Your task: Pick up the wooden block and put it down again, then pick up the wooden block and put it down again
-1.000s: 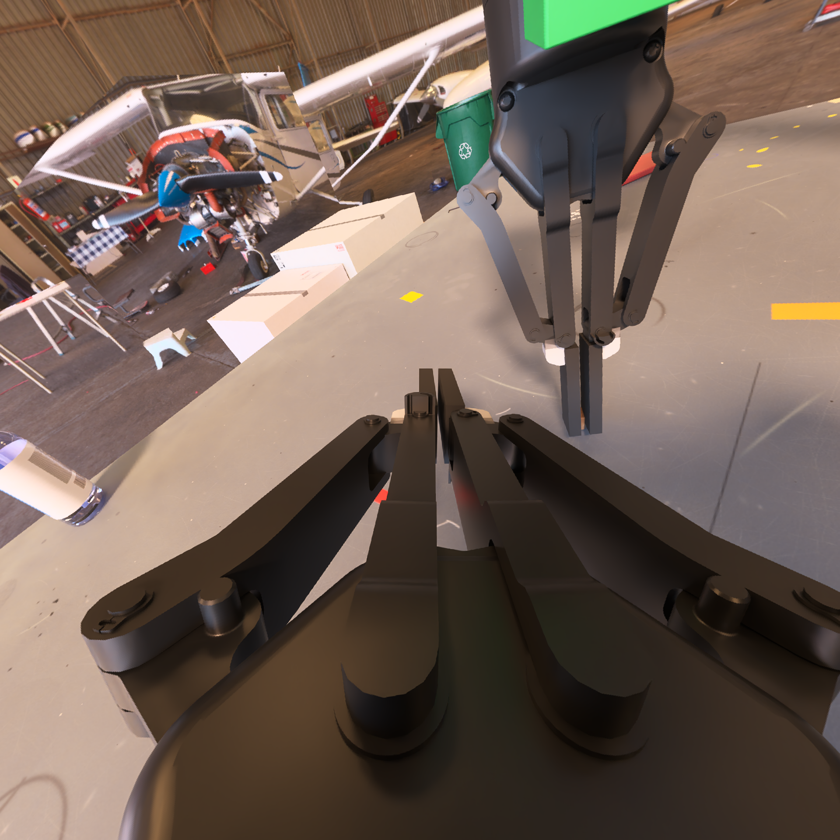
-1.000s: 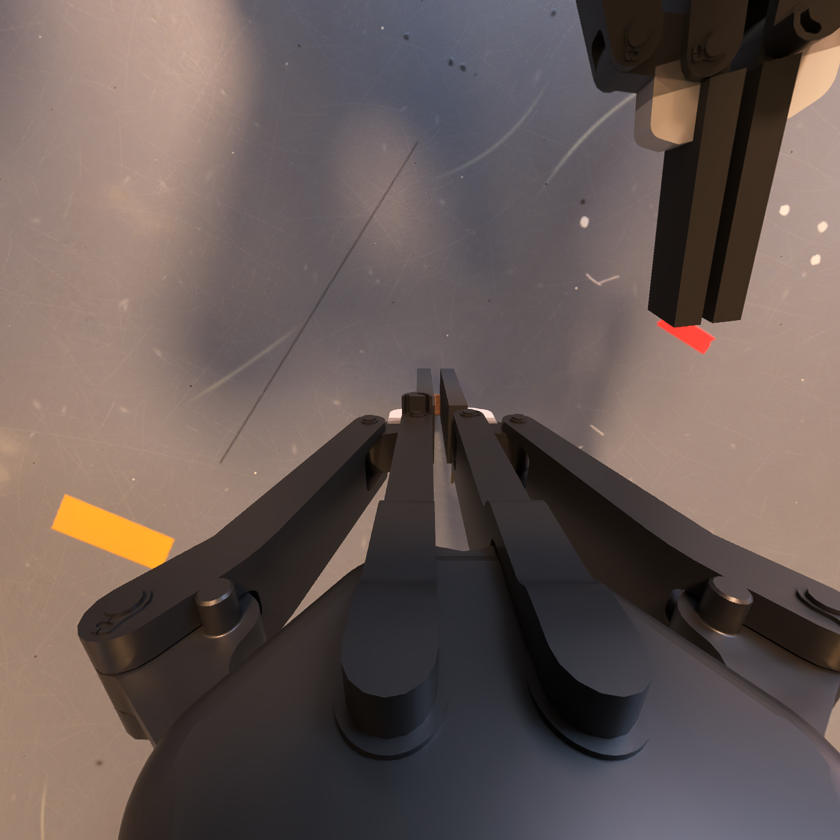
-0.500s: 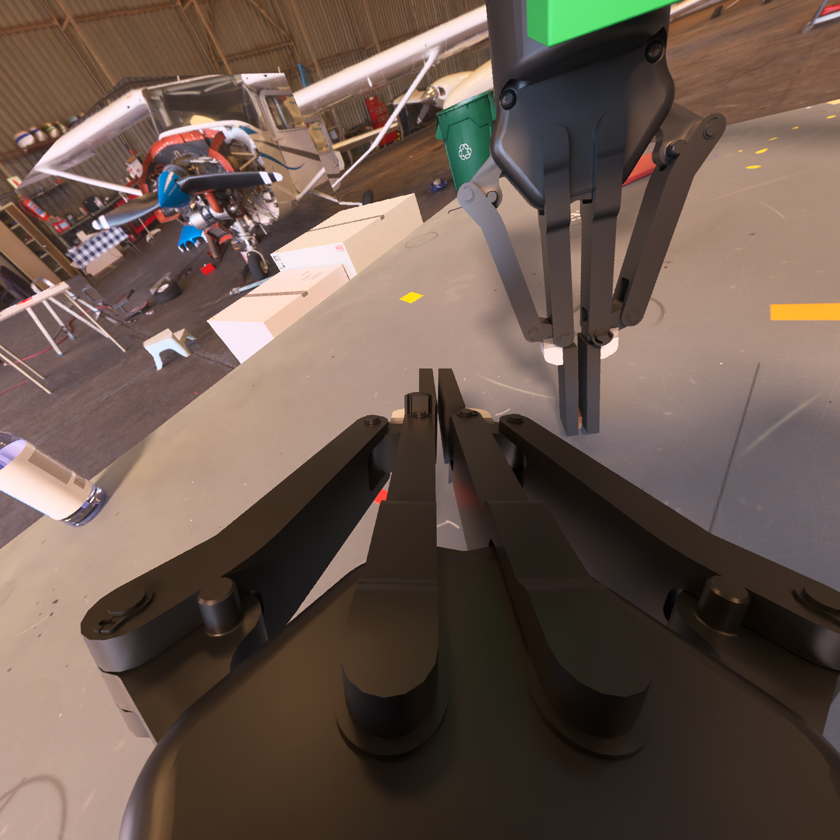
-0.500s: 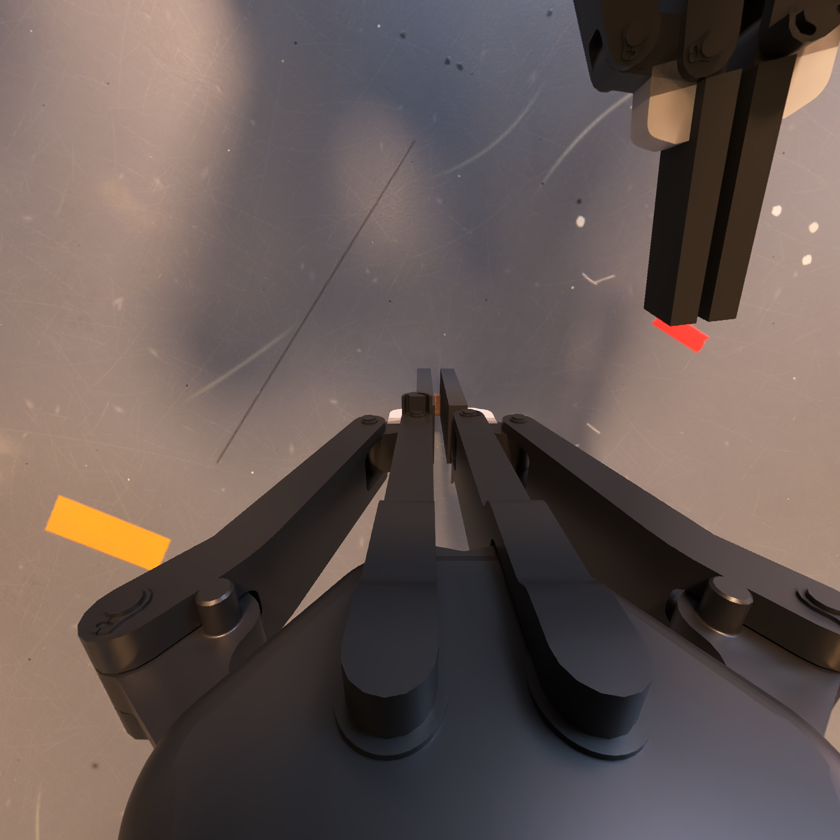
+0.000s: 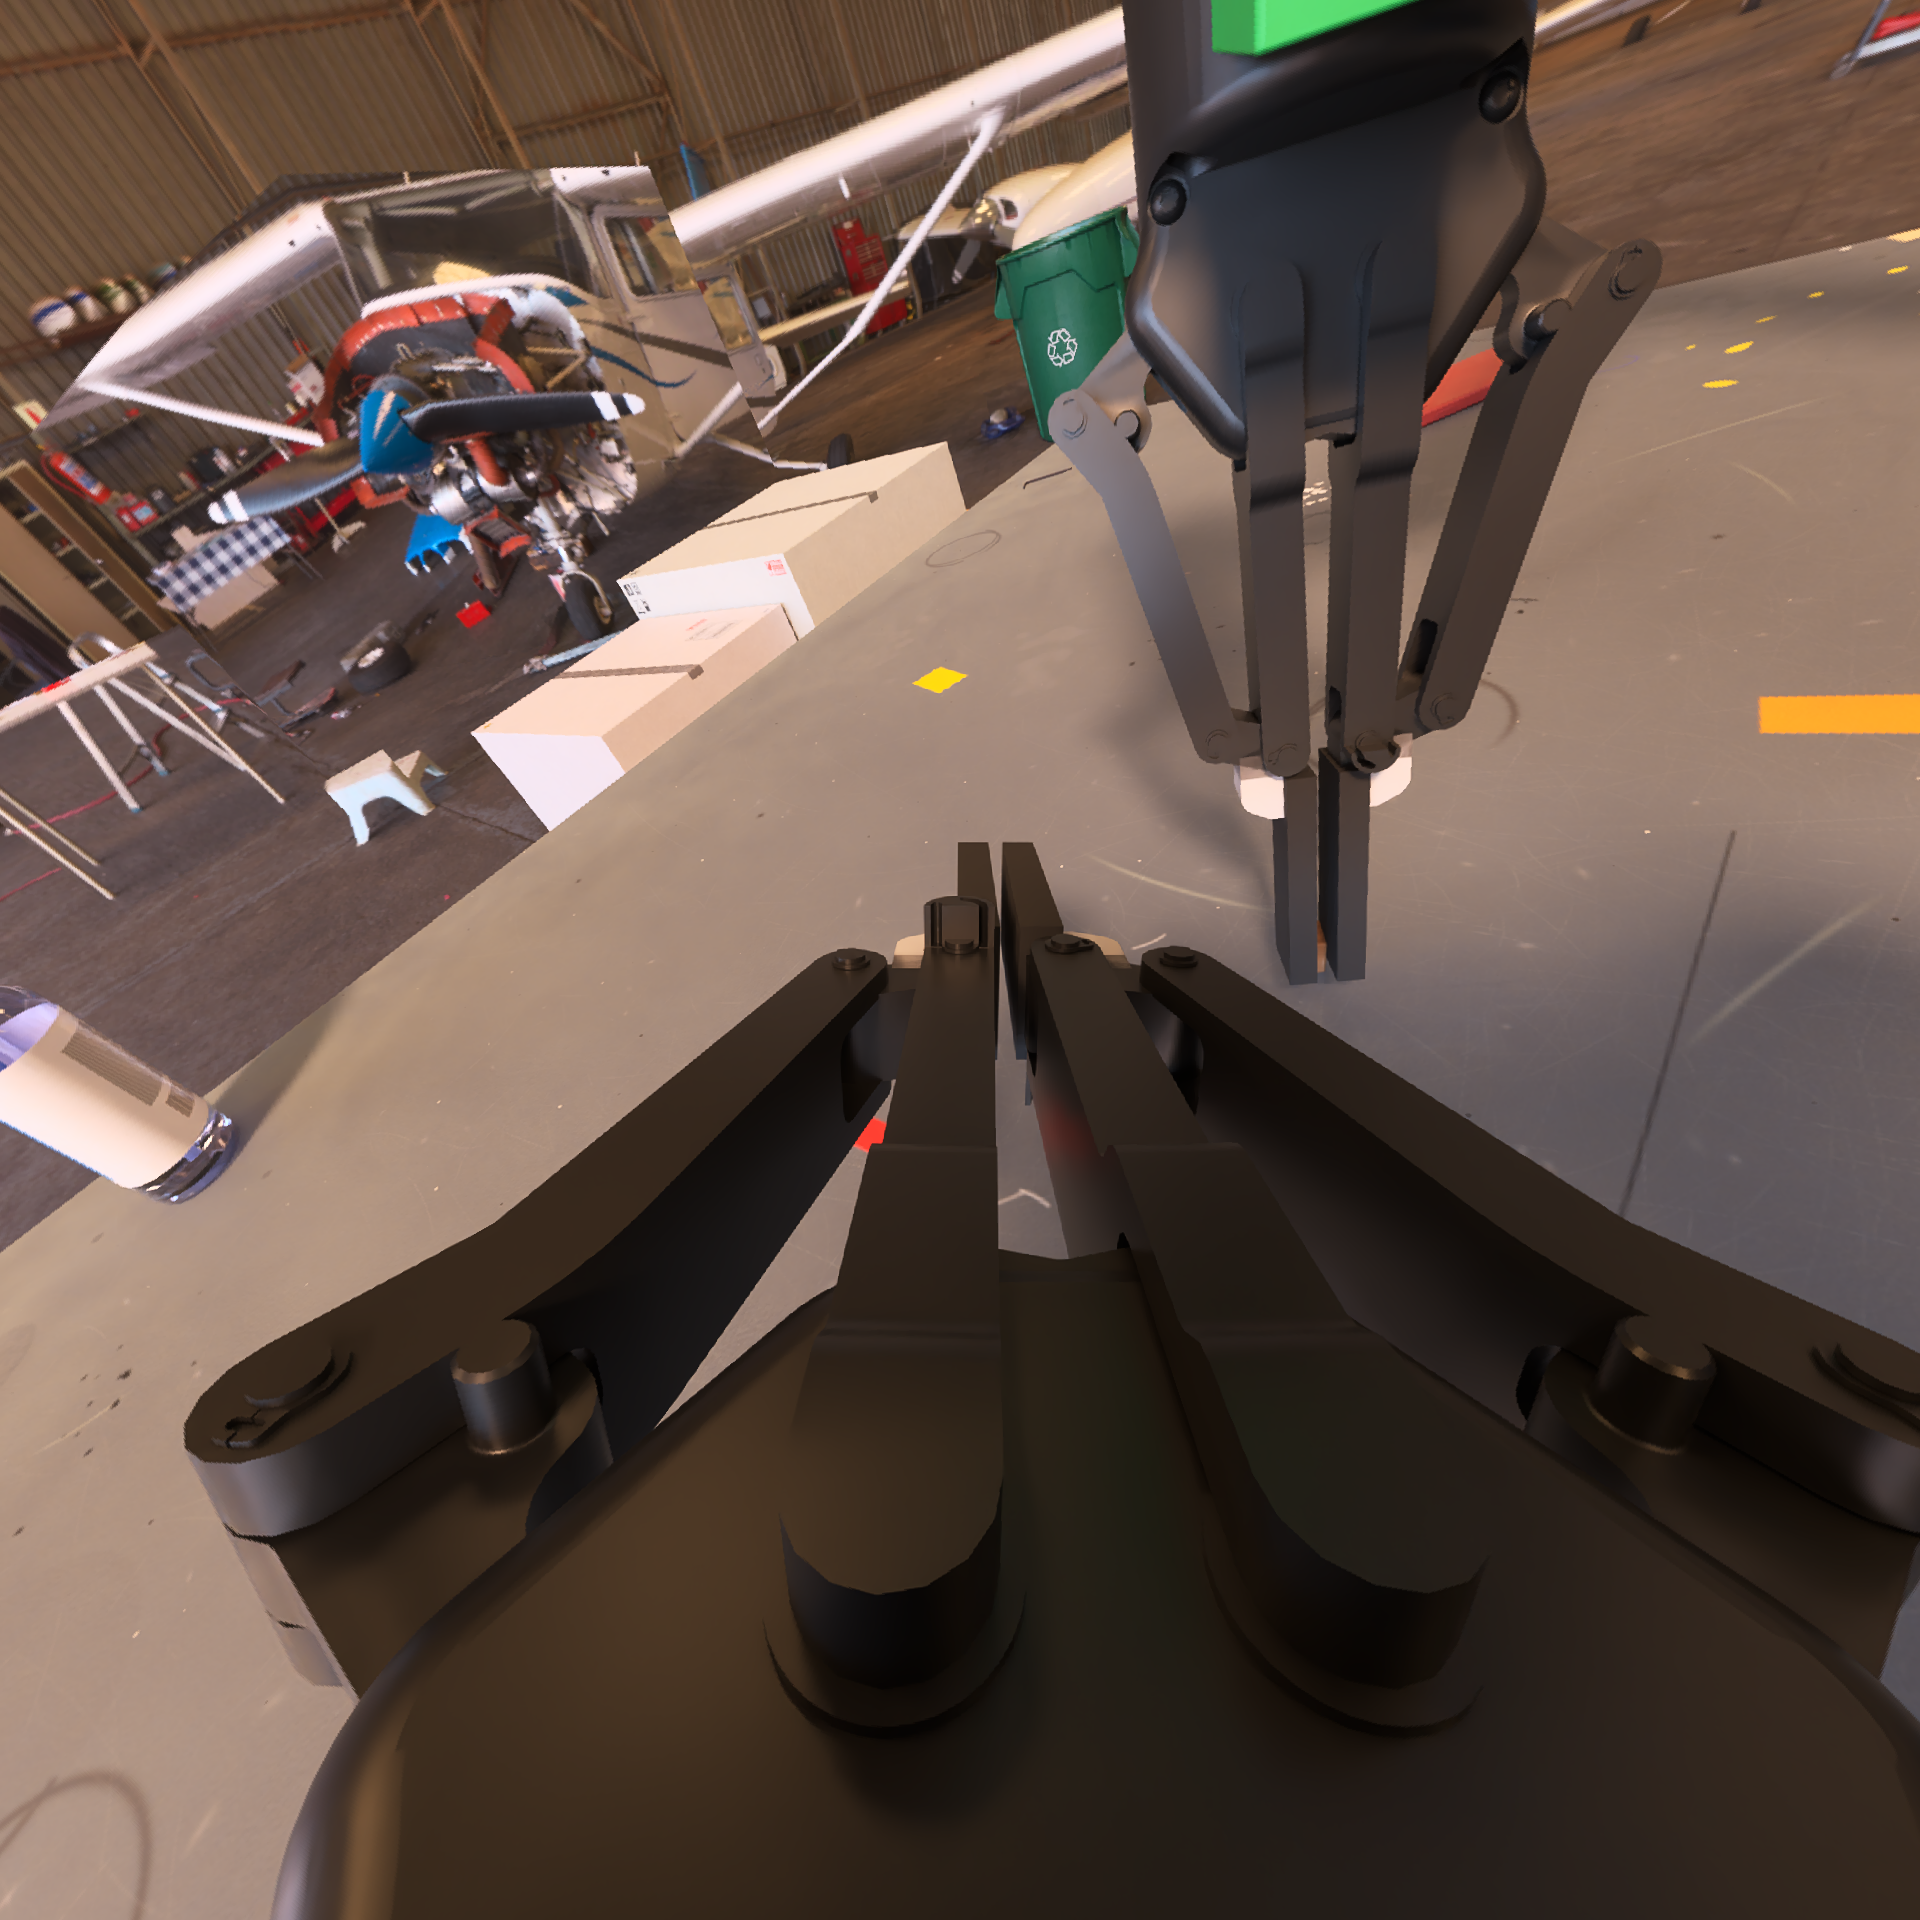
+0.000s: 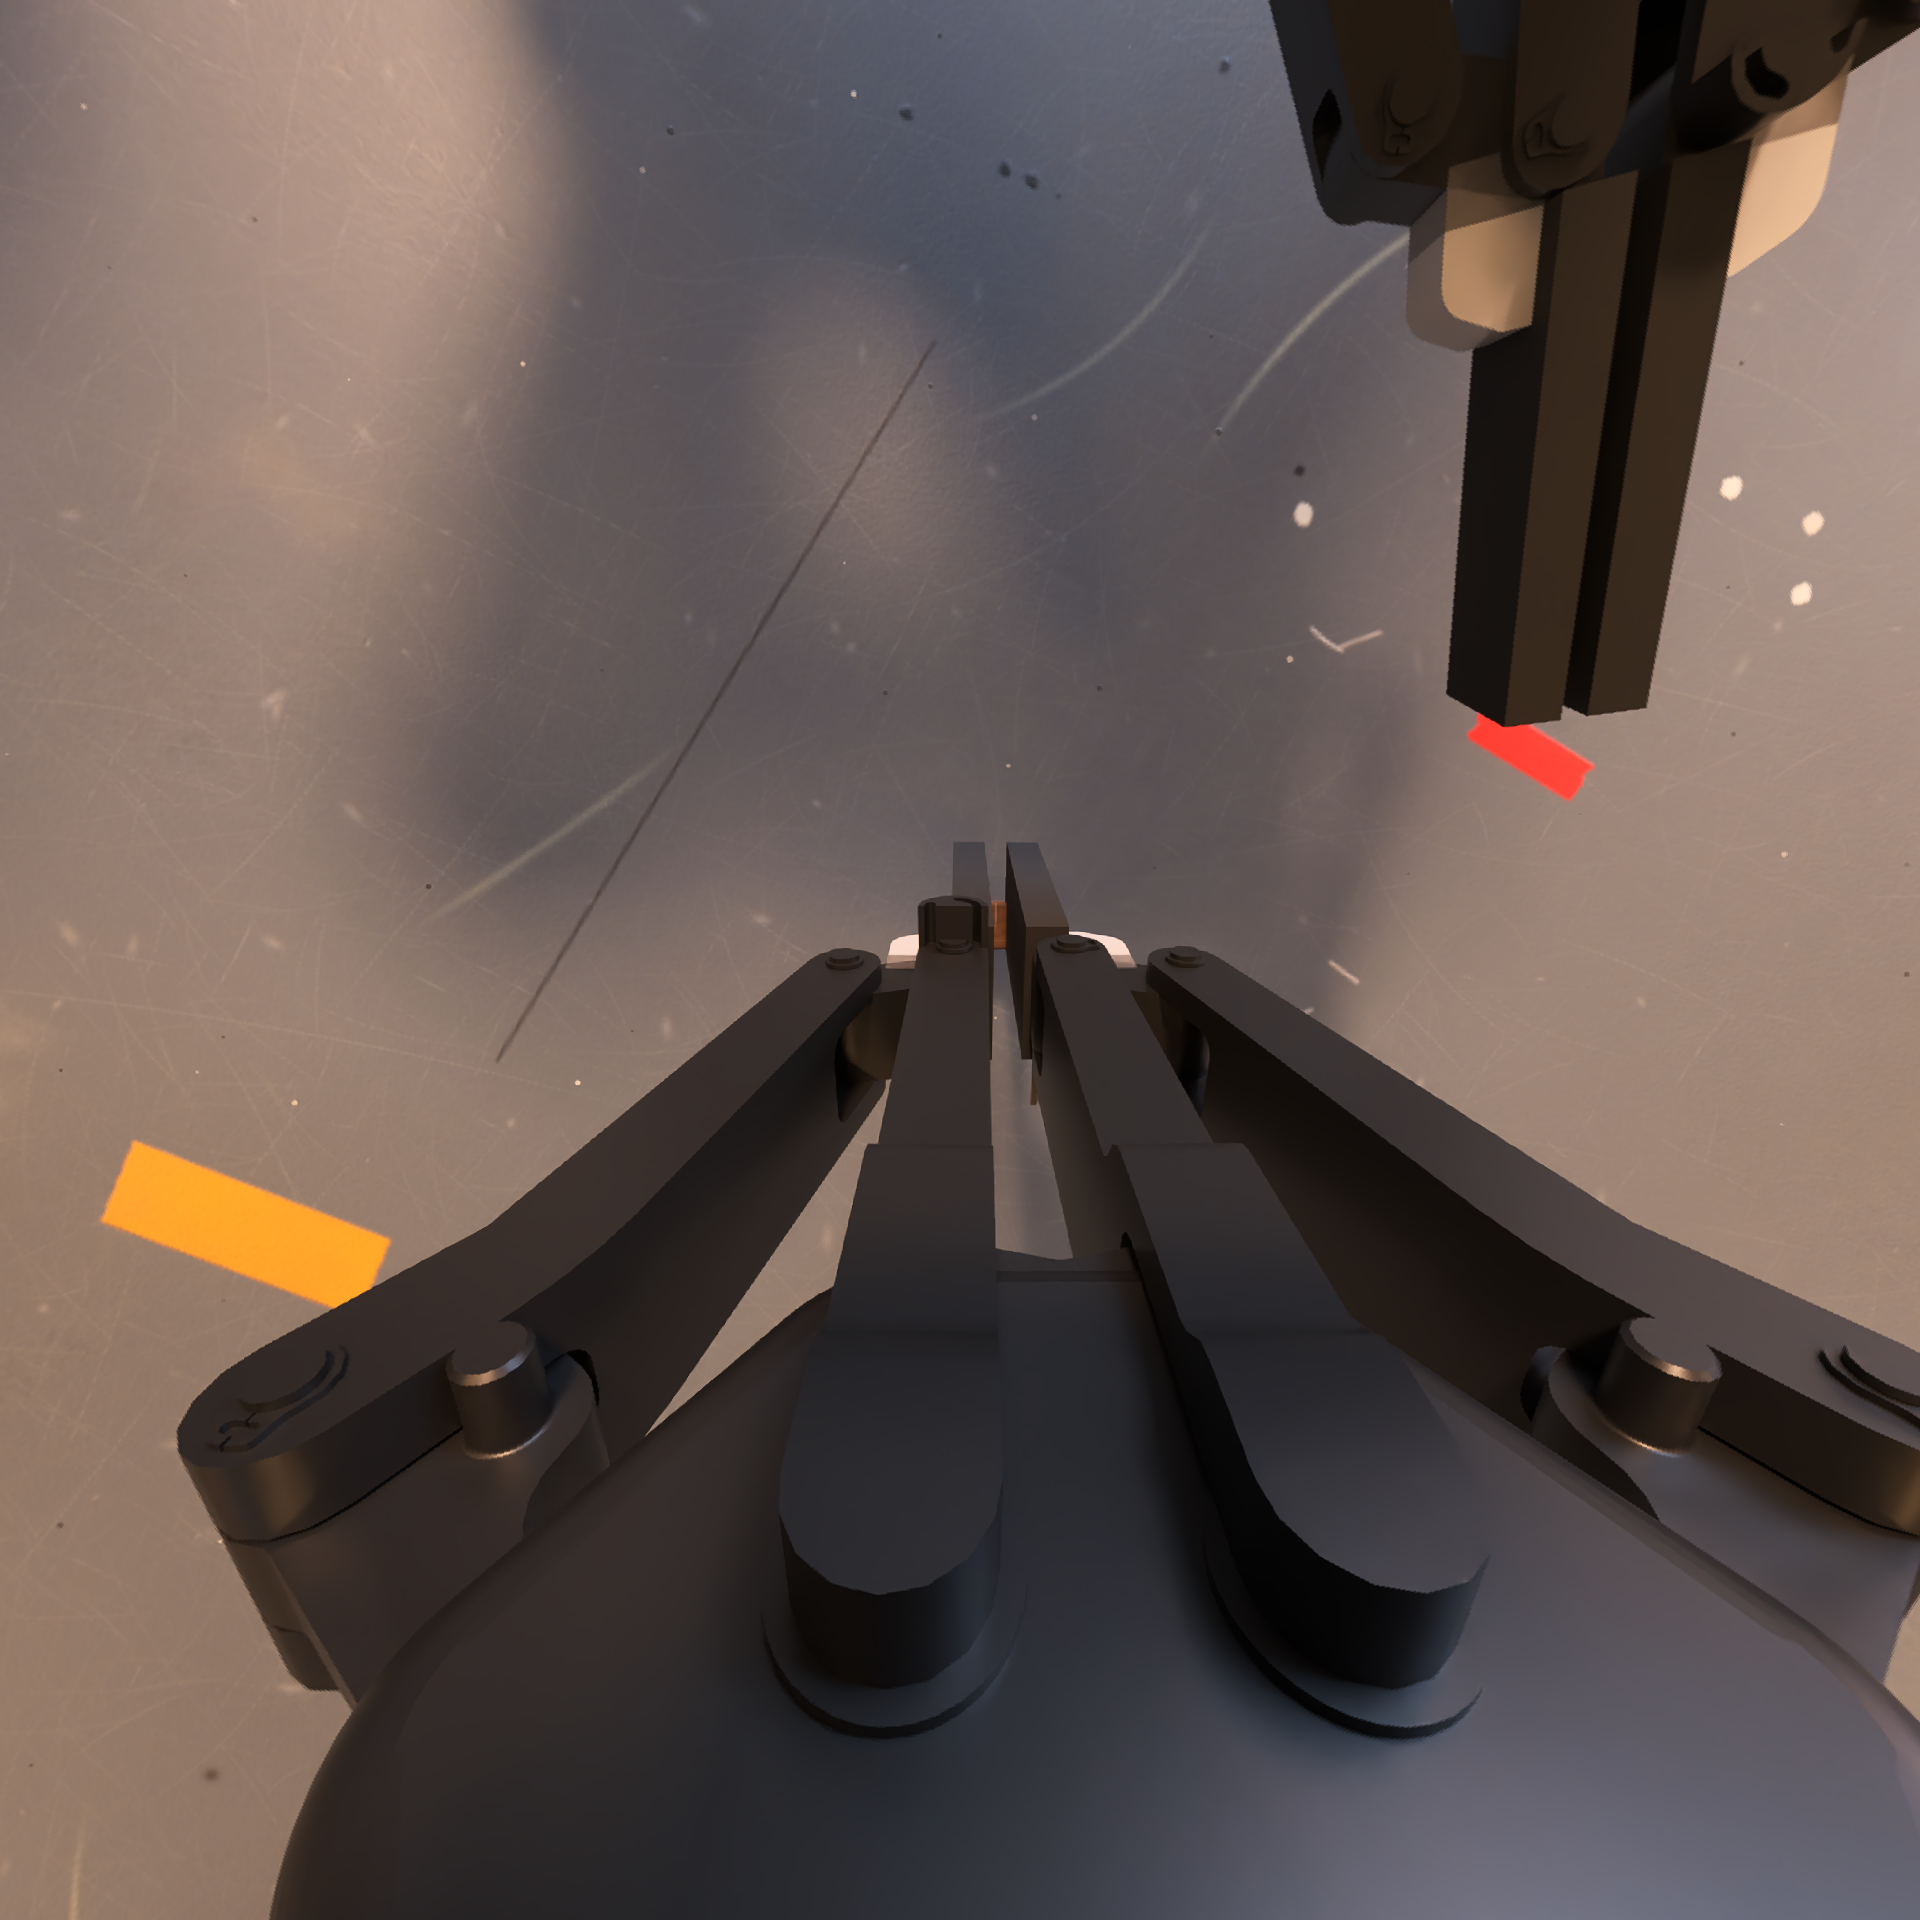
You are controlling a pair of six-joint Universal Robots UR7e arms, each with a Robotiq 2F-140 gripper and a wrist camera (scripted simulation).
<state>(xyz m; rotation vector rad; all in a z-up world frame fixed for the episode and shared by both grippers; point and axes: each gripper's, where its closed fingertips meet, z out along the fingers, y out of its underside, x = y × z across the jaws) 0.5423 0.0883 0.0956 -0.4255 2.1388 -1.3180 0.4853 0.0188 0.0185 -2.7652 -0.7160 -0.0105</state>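
**Right claw holds the block; put-down pending**

Step in hand, as I read it: a carry. The right gripper (image 6: 995,883) has its fingers drawn in narrow, with a thin sliver of the wooden block (image 6: 998,925) showing orange-brown between them. From the left wrist view the same gripper (image 5: 1322,961) hangs fingers-down, near vertical, and a strip of the block (image 5: 1322,948) is visible between the fingertips. The tips look close to the grey tabletop (image 5: 1558,1091), but I cannot tell whether the block touches it or hangs just clear.

I cannot say whether this is the first or second pick-up.

Left gripper (image 5: 995,883): fingers pinched nearly together, nothing visible between them. It reaches out low over the table at a shallow angle, idle, beside the right one. In the right wrist view it (image 6: 1538,712) enters from the upper right, its tips over a red marker (image 6: 1527,756).

Next move, my call: lift the block and carry it on, tilting the gripper, with the fingers still shut on it. Only a thin edge is gripped, so I go slowly and watch the block. Keep away from the left arm, which sits near.

An orange marker (image 6: 244,1221) lies well off to the side.
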